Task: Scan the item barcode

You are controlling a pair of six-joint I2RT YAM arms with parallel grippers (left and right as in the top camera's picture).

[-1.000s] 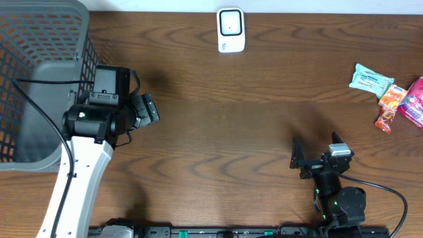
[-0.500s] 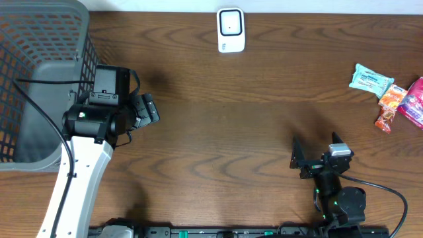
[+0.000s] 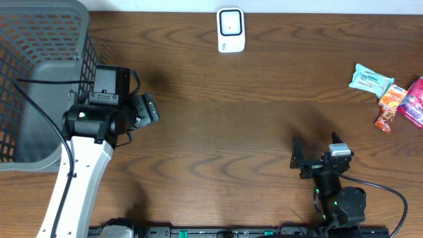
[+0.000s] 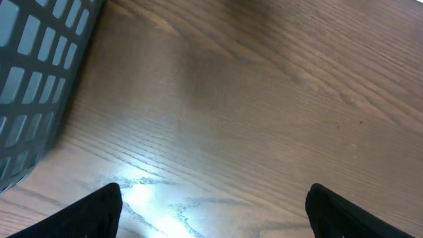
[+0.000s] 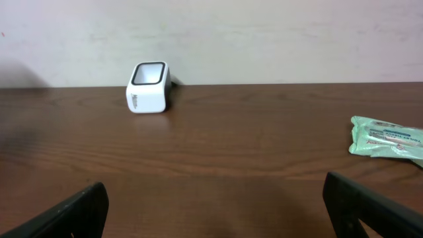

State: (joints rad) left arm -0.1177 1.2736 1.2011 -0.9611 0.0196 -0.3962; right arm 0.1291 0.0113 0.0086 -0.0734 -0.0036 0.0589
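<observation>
No change over the last second: both arms sit where they were and no item has been lifted. I take it the scan has not begun and a pick comes first.

Left gripper (image 3: 149, 109): jaws wide apart, nothing between them, only bare wood under it in the wrist view (image 4: 215, 211). The basket (image 3: 39, 79) stands just behind and beside it.

Right gripper (image 3: 299, 158): fully spread, empty, parked low over the table (image 3: 218, 132).

- Teal packet (image 3: 371, 79): ahead of the right gripper and off to its right, well apart from it; seen there in the wrist view too (image 5: 386, 137). It lies flat, its long axis running crosswise to the gripper's line of sight and slightly skewed. Which face carries the barcode I cannot tell.
- Orange packet (image 3: 390, 106) and pink packet (image 3: 413, 102): further right again, beside the teal one.
- Scanner (image 3: 230, 30): far ahead and to the left of the right gripper (image 5: 148, 86), window face tipped upward.
</observation>
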